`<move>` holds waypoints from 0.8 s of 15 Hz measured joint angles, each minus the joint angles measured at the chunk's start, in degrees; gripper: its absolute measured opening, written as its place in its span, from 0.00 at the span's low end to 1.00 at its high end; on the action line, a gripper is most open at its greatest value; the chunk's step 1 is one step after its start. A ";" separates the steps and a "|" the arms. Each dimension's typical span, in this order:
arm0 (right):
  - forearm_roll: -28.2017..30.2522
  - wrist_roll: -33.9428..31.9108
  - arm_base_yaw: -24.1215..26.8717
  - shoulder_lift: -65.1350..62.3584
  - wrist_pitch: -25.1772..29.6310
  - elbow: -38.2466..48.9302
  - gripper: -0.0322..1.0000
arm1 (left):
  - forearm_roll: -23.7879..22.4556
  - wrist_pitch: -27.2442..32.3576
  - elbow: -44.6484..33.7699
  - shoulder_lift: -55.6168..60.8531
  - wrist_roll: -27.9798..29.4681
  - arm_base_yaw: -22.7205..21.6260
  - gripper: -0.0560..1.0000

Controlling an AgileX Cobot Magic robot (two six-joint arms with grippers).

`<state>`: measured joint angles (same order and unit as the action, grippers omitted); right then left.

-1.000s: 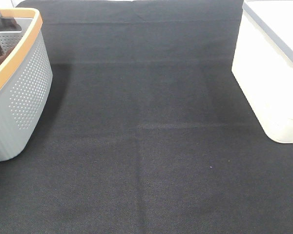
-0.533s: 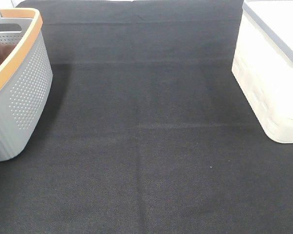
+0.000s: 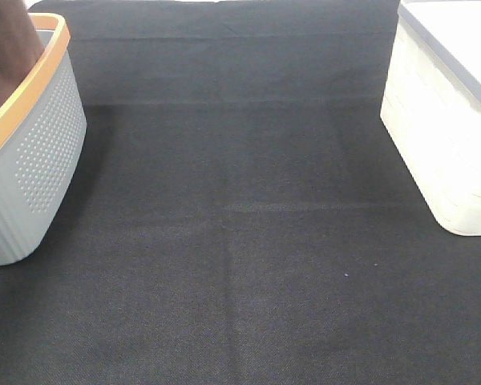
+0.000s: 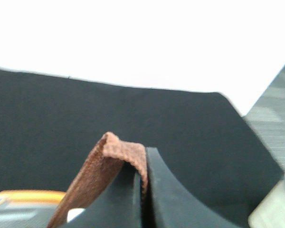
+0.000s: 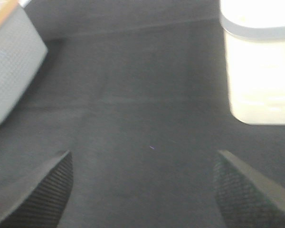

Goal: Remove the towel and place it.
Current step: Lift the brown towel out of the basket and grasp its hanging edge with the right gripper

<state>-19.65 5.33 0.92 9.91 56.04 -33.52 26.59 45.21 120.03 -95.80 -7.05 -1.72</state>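
Observation:
The rust-brown towel [image 3: 8, 40] hangs up out of the grey basket [image 3: 40, 152] at the far left and runs off the top of the exterior high view. In the left wrist view my left gripper [image 4: 143, 183] is shut on a folded edge of the towel [image 4: 102, 173], the cloth pinched between the two black fingers, high above the black mat. The left gripper itself is out of the exterior high view. My right gripper [image 5: 142, 190] is open and empty over the mat, its two fingers wide apart; it does not show in the exterior high view.
The grey perforated basket has an orange rim [image 3: 28, 84]; it also shows in the right wrist view [image 5: 12, 71]. A white lidded bin [image 3: 449, 120] stands at the right edge, also in the right wrist view [image 5: 259, 71]. A black mat [image 3: 240, 241] covers the table between them.
The towel has risen out of the basket: it lay low inside it earlier and now stretches up past the top of the exterior high view.

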 joint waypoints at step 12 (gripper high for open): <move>-37.76 42.34 0.00 39.13 -7.22 -18.62 0.76 | -0.86 -15.87 0.00 -2.98 -4.53 28.30 0.05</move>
<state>-57.41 47.67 0.92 49.05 48.82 -52.14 25.73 29.34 120.03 -98.78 -11.57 26.59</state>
